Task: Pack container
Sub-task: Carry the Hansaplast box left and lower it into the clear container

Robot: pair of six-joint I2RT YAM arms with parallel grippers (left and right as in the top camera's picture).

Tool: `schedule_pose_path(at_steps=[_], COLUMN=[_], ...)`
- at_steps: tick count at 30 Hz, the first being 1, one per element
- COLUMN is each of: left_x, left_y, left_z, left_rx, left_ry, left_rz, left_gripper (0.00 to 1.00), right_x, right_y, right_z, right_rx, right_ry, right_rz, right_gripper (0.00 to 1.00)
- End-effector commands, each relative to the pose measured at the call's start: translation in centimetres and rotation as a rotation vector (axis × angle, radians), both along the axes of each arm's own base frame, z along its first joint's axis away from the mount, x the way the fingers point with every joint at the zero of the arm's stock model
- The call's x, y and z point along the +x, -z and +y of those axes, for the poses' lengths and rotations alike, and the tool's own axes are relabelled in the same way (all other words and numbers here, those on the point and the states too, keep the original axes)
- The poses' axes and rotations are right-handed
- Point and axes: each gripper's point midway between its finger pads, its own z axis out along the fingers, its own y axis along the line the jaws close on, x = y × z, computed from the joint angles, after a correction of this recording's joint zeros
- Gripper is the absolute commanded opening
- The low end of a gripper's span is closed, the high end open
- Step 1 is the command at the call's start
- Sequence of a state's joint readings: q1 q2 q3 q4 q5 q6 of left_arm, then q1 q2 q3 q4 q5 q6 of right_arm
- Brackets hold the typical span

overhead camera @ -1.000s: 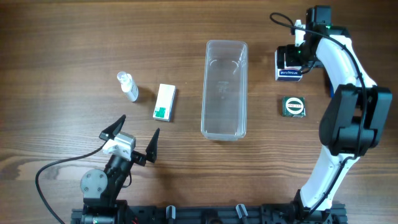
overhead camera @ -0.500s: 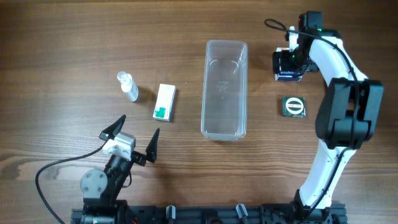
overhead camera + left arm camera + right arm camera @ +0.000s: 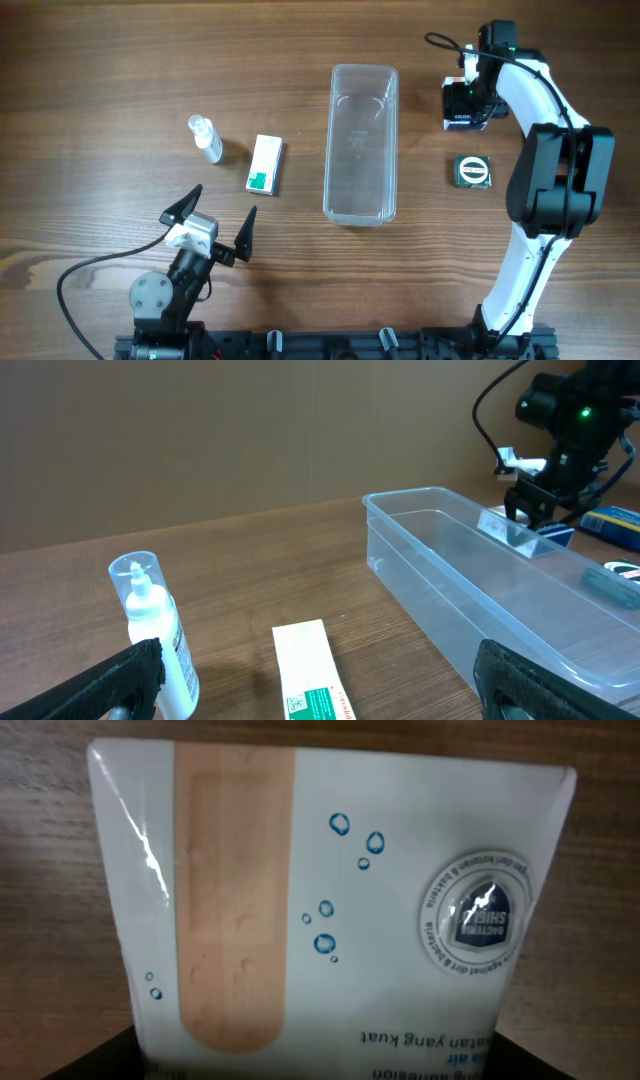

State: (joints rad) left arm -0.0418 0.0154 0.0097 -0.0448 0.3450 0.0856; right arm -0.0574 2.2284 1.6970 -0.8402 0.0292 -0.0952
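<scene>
The clear plastic container [image 3: 329, 150] lies lengthwise in the middle of the table with nothing in it, and its near wall shows in the left wrist view [image 3: 470, 600]. My right gripper [image 3: 466, 102] is down over a white and blue plaster box [image 3: 462, 120] to the right of the container's far end. In the right wrist view the box [image 3: 330, 890] fills the frame and the gripper [image 3: 320, 1068] is open, a dark finger at each side of it. My left gripper [image 3: 223, 202] is open and empty at the front left.
A small white bottle [image 3: 206, 138] and a white and green box [image 3: 265, 164] lie left of the container, both also in the left wrist view: the bottle [image 3: 150, 625], the box [image 3: 312, 680]. A square green box [image 3: 472, 171] lies right of the container.
My right gripper and wrist have shifted slightly left and turned over the plaster box. The box and the left arm have not moved.
</scene>
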Motion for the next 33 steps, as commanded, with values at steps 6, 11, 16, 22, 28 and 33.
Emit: schedule_pose_path(at_steps=[6,11,16,22,28,33], left_x=[0.1,0.1,0.1,0.1,0.1,0.1], left_y=[0.1,0.1,0.1,0.1,0.1,0.1], left_z=[0.2,0.2,0.2,0.2,0.2,0.2], left_rx=[0.008,0.008,0.008,0.008,0.008,0.008], left_ry=[-0.010,-0.010,-0.010,-0.010,-0.010,-0.010], left_rz=[-0.002,-0.003,-0.003,-0.003,-0.003,-0.003], left_gripper=[1.00,1.00,1.00,1.00,1.00,1.00], right_x=[0.7,0.1,-3.2,-7.7,-8.4,-7.5], right_y=[-3.8,-10.2,-17.9,-22.5,-20.4,-18.5], right_z=[0.1,1.7,7.3,14.0,18.4,20.6], right_rx=[-0.003,0.030,0.166,0.231,0.214,0.190], right_ry=[0.051,0.074,0.025,-0.026,-0.009,0.030], right_rz=[-0.026,-0.105,-0.184,-0.209,-0.177,-0.187], right_gripper=[0.75,0.76,0.75,0.72,0.72,0.72])
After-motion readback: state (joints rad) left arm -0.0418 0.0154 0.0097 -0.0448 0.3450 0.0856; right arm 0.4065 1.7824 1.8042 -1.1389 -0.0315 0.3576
